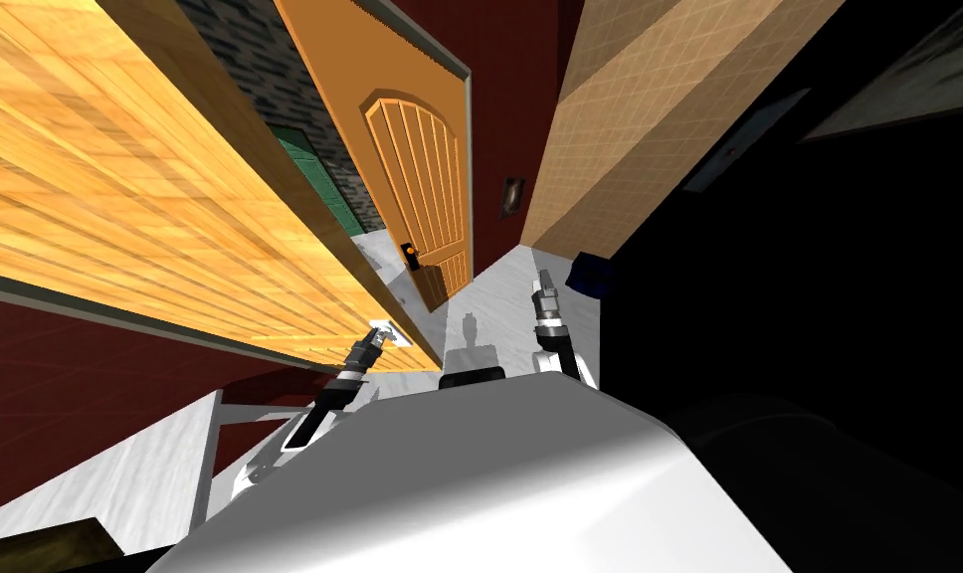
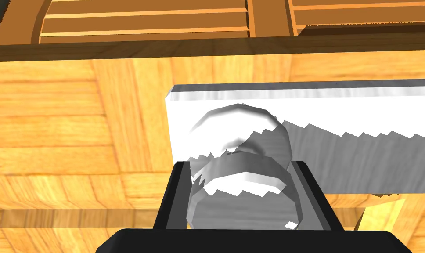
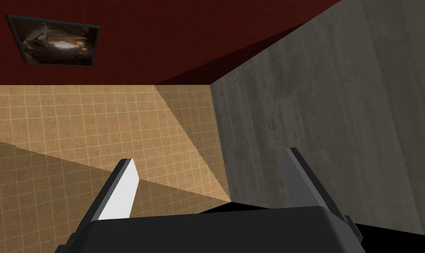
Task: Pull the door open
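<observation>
Against the pale wooden door (image 1: 121, 179), left tool (image 2: 242, 169) grips the grey knob (image 2: 251, 180); pull backward next. Right tool (image 3: 207, 156) hangs open.

The knob (image 2: 246, 175) is sitting on a plate (image 2: 339, 110) on the door (image 1: 121, 179) at left, inside the left gripper (image 2: 241, 166); the right gripper (image 1: 543, 277) is hanging right, well apart.

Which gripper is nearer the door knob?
Left. The left gripper is shut on the knob, fingers pressing its sides. The right gripper hangs open, apart from the door, off to the right.
</observation>
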Tool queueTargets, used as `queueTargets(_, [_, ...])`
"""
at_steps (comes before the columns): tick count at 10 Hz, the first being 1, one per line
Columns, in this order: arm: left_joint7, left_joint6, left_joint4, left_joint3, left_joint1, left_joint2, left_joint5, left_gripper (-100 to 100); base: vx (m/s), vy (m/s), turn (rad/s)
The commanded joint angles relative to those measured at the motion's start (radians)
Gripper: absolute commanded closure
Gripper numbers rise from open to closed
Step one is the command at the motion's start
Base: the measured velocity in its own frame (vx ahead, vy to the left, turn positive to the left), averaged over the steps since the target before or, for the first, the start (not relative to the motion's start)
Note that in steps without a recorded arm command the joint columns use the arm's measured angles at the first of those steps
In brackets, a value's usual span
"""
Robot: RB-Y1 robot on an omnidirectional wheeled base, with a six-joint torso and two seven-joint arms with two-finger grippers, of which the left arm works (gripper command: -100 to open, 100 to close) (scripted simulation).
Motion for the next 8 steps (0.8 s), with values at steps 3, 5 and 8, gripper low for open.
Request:
queueTargets(3, [0.026, -0.052, 0.01, -0.015, 0.023, 0.037, 0.0, 100, -0.209, 0.083, -0.131])
queueTargets(5, [0.026, -0.055, 0.013, -0.017, 0.024, 0.04, -0.001, 100, -0.147, 0.064, -0.077])
queueTargets(8, [0.041, -0.09, 0.028, -0.028, 0.032, 0.06, -0.004, 100, -0.17, 0.081, -0.127])
